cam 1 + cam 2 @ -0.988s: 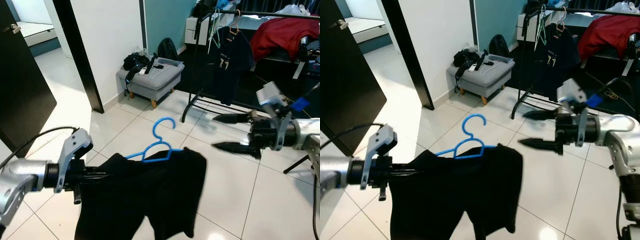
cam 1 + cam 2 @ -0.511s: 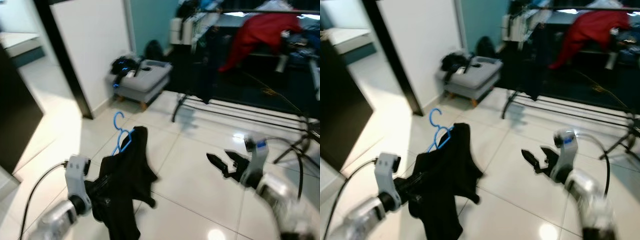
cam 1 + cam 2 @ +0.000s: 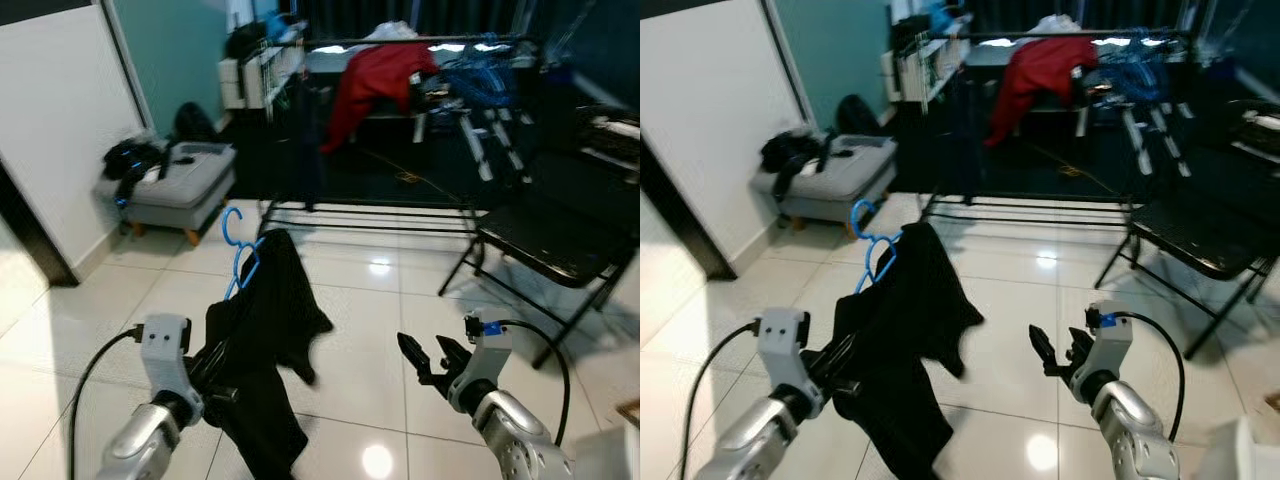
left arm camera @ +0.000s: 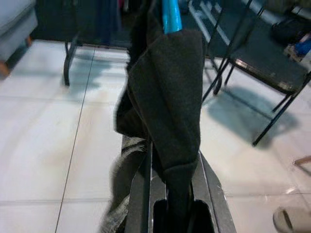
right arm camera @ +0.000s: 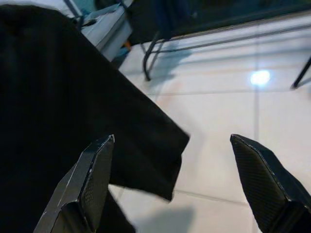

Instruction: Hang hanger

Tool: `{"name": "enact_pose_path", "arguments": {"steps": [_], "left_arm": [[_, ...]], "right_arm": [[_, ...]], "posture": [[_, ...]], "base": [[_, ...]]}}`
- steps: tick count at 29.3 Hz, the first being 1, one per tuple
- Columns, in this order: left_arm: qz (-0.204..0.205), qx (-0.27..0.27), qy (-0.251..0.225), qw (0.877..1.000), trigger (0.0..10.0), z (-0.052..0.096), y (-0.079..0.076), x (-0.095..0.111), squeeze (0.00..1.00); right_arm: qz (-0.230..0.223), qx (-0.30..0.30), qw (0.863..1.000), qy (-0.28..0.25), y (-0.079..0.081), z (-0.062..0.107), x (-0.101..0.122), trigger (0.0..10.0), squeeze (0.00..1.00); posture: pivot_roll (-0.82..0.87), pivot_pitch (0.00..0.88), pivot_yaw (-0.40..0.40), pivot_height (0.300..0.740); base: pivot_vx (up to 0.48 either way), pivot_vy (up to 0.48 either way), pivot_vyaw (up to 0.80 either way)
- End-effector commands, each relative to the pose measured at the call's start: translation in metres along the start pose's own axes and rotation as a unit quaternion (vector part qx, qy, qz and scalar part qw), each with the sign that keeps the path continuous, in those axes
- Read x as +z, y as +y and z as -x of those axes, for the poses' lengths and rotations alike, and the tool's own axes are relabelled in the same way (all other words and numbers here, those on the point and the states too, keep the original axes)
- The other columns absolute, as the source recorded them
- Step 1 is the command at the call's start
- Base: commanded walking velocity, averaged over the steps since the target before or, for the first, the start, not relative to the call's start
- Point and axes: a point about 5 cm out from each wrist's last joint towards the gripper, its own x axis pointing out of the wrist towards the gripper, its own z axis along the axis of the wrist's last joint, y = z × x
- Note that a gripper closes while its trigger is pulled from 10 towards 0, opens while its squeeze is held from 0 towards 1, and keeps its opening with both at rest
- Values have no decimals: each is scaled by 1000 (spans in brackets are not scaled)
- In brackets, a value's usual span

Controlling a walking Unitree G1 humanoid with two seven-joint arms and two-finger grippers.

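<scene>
The left gripper [image 3: 215, 365] is reaching forward low, its fingers clamping the blue hanger [image 3: 237, 262] draped with a black garment [image 3: 262, 340]. The right gripper [image 3: 420, 357] is hovering beside it, fingers spread wide and holding nothing.

We've got a bright blue hanger [image 3: 237, 262], plain black shirt [image 3: 262, 350], red jacket [image 3: 372, 78], grey footstool [image 3: 180, 196], glossy white floor tiles [image 3: 365, 315]

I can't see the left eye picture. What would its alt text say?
The robot's left hand holds a black garment on a blue hanger above a white tiled floor. Its right hand is open and empty. Behind stand a clothes rack and a grey ottoman.
</scene>
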Motion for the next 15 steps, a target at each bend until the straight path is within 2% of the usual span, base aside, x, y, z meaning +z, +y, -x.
{"name": "enact_pose_path", "arguments": {"steps": [1,9,12,15], "left_arm": [[-18,12,-30,999,10000,0,6,10,0],[-33,-6,-24,999,10000,-5,-1,7,0],[-36,-8,-23,999,10000,-7,-2,7,0],[-22,-9,-32,999,10000,-12,-6,12,0]], "right_arm": [[2,6,1000,-5,9,-3,-1,10000,0],[6,-6,1000,-8,8,-3,-3,10000,0],[6,-6,1000,-9,9,-3,-4,10000,0],[4,-4,1000,-8,10,-4,-4,10000,0]], "posture": [[-116,0,48,731],[-132,0,66,731],[-131,0,71,731],[-130,0,71,731]], "base": [[480,0,0],[480,0,0],[480,0,-800],[480,0,-800]]}}
